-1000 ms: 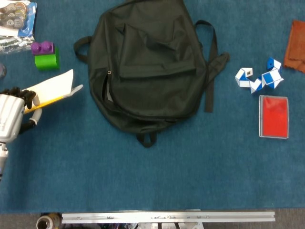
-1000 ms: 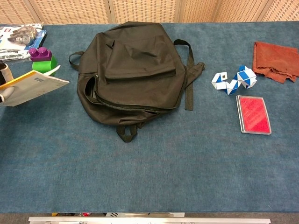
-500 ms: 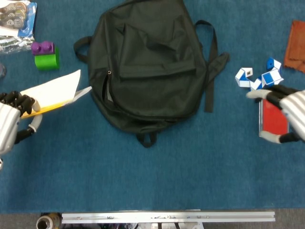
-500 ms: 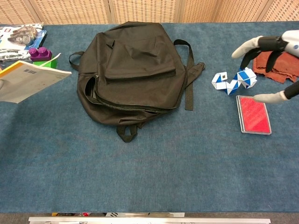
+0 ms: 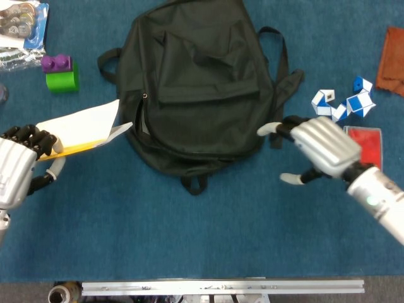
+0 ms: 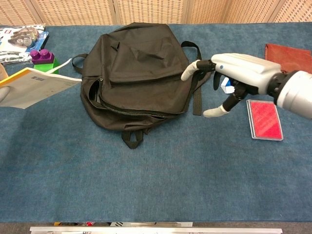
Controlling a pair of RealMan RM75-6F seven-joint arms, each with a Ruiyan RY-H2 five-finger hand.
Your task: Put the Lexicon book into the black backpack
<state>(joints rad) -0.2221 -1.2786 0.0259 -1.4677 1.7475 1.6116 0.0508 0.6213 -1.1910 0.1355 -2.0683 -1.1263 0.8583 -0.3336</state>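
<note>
The head view looks almost straight down on the black backpack (image 5: 196, 95), with the table's metal front rail (image 5: 221, 287) along its bottom edge. The chest view sits lower, at the front of the table, looking obliquely across the backpack (image 6: 139, 73) toward a wicker screen (image 6: 146, 10) behind it. Both views share the backpack and its surroundings.

bare blue table (image 5: 189, 233) in front of the backpack (image 5: 196, 88); toy blocks (image 5: 61, 73) just left
</note>
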